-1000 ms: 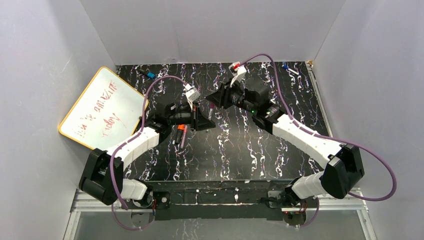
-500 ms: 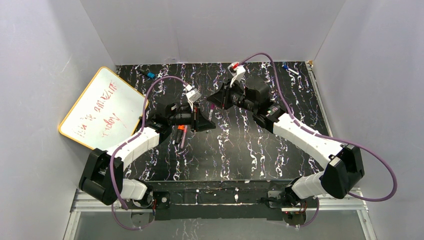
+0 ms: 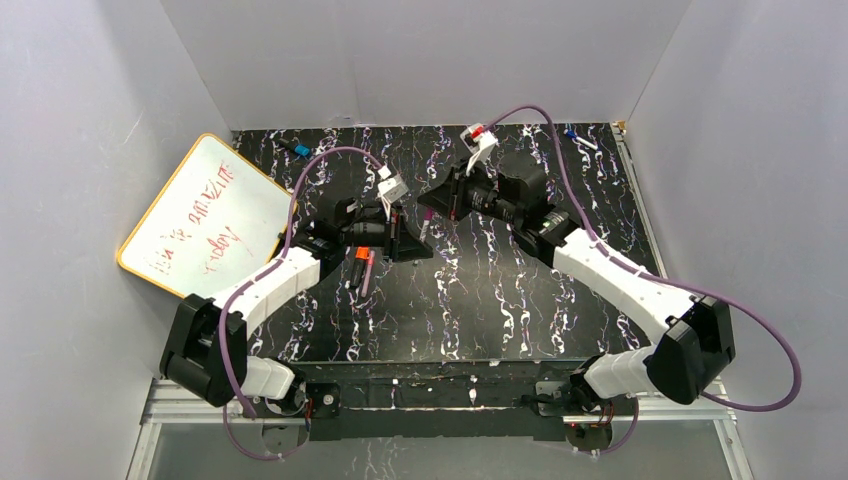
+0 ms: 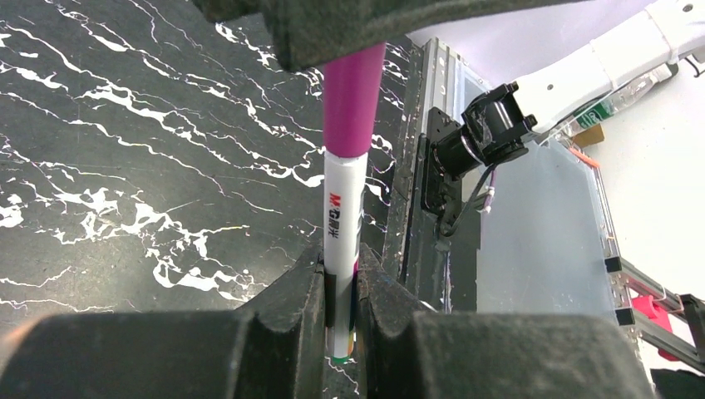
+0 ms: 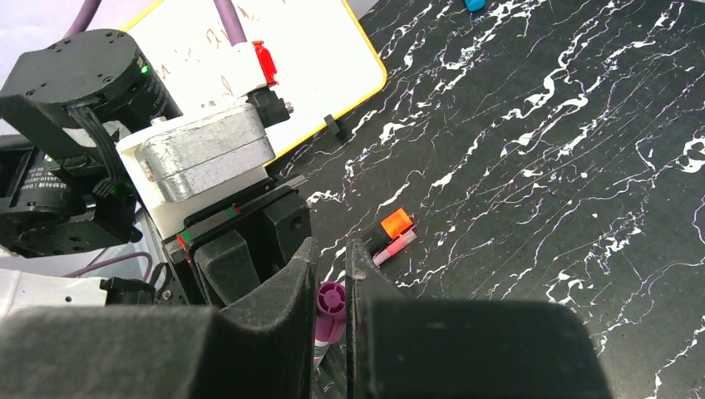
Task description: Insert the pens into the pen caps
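We see the left hand [image 4: 341, 293] clenched on the lower barrel of a white pen [image 4: 343, 208], holding it above the tabletop [image 3: 480, 290] near the middle. The right hand [image 5: 331, 268] faces it, its fingers clamped on the magenta cap [image 4: 353, 104], which sits over the pen's far end and meets the white barrel. Just beside the left hand, a black pen [image 3: 357, 264] with an orange end and a magenta pen [image 3: 368, 274] lie side by side on the tabletop. A whiteboard [image 3: 200, 215] leans at the left edge.
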You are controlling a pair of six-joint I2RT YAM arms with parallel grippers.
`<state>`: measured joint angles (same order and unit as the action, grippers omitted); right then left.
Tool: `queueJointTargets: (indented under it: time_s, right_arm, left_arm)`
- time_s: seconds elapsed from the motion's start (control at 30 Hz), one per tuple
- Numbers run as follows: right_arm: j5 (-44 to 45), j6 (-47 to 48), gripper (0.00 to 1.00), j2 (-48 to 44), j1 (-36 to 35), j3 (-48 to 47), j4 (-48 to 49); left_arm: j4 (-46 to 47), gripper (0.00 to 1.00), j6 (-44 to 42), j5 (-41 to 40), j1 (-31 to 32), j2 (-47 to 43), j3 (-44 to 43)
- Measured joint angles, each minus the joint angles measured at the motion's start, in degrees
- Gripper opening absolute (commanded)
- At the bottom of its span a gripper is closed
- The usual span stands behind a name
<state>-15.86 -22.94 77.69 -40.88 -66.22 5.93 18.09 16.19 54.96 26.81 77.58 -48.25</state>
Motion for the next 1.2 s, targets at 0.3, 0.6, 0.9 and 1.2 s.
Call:
queueJointTargets:
  time_s: [0.3,0.6,0.9,1.2]
  right_arm:
    - [-1.5,1.5,0.01,-1.4,0.4,1.5,0.0]
    - [-2.6,3.8,0.01,-1.6,0.7,1.6,-0.6]
    - [-2.7,4.4,0.01,-3.7,0.7,4.4,0.4]
    - [-1.8,4.5,0.01,-6.1,0.7,7.5,3.0]
  left_arm:
    - [-8.5,0.00,-5.7,1.5,0.4,1.9,-4.4]
    - [-17.2,0.00,-11.5,1.3,0.8,4.2,-9.1]
    - [-22.9,0.00,-14.7,-0.7,1.2,4.3,-11.3]
    - [-23.7,0.00,-15.2,-3.5,1.6,4.3,-12.1]
